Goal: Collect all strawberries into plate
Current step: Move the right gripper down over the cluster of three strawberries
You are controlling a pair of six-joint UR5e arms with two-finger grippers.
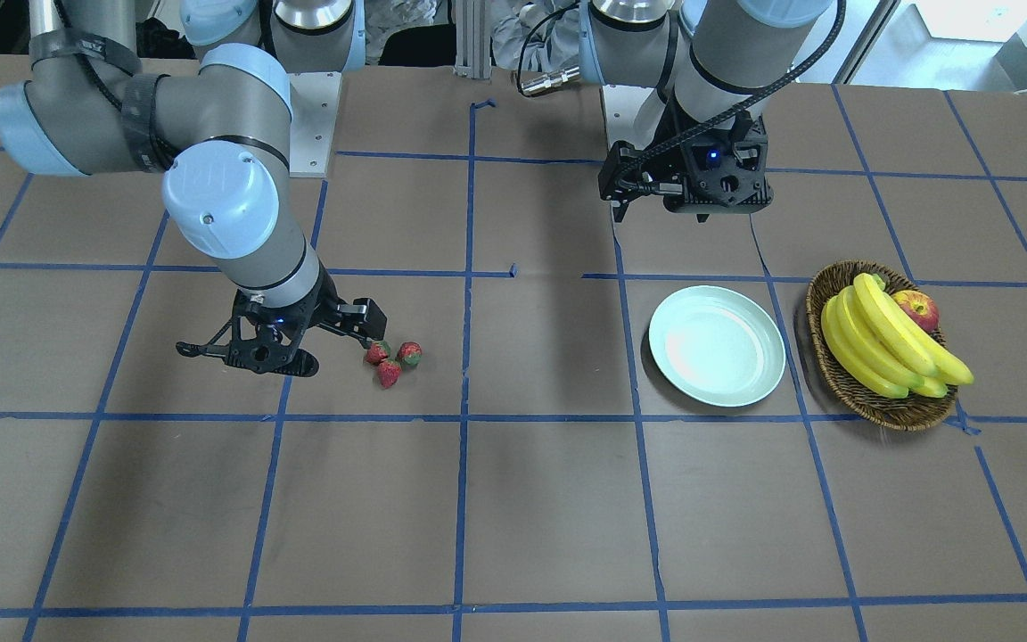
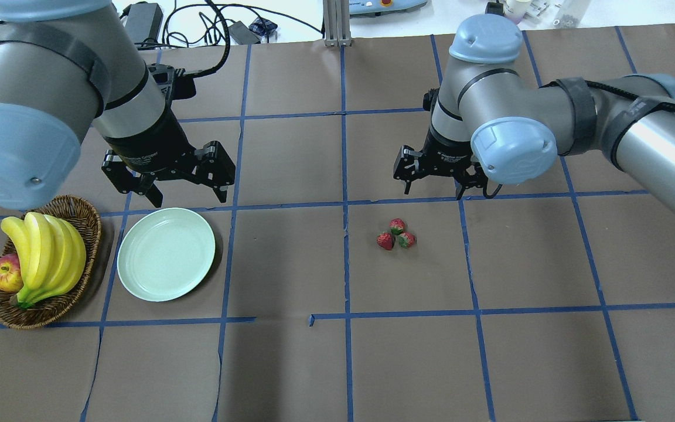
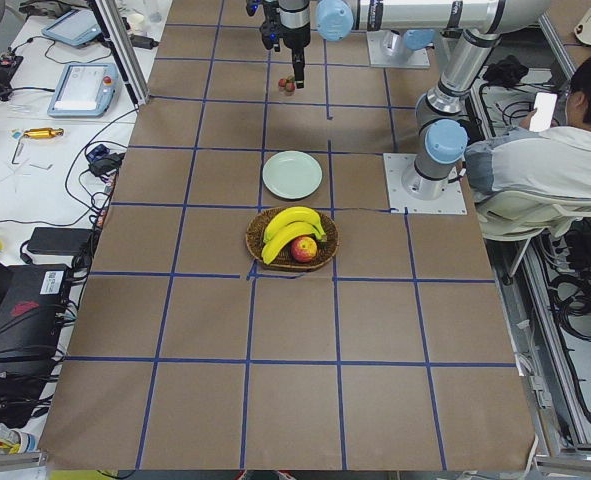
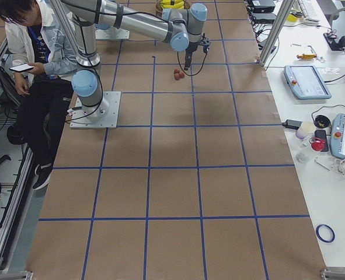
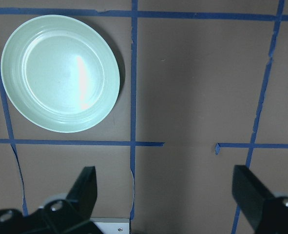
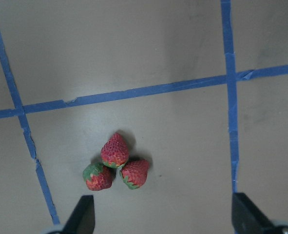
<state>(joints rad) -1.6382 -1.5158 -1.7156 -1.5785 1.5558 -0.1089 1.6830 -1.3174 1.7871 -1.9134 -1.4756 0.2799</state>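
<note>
The big brown table point(image 2: 290, 363) with blue tape lines held everything. In the overhead view, your right arm point(image 2: 548, 111) came in from 3 o'clock. Its wrist was bent so the hand pointed down at the table. Your left arm point(image 2: 50, 99) came in from 10 o'clock and pointed down too.

The brown basket point(image 2: 82, 212) of bananas point(image 2: 50, 258) and an apple point(image 2: 4, 274) sat at the far 9 o'clock side. The green plate point(image 2: 166, 254) lay just beside it and had nothing on it.

The left gripper point(image 2: 184, 193) hung just past the plate's 12 o'clock edge. Its jaws were spread wide with nothing in them. The right gripper point(image 2: 433, 190) hung over the table, also spread wide and empty.

The three strawberries point(image 2: 396, 234) lay on the table in a tight little bunch, touching each other. None was on the plate yet, so I think the job had only begun.

Here is what mattered most for your next move. In the overhead view the bunch lay near the right gripper, at about 7 o'clock from it. The left gripper was well apart from it. So the right arm looked like the one to pick.

In the right wrist view, the top berry point(image 6: 115, 150) pointed its tip to 12 o'clock. The other two sat at its 7 and 5 o'clock. Packed so close, one berry could be hard to grab without bumping the rest.

The plate lay well apart at 9 o'clock from the bunch.
</note>
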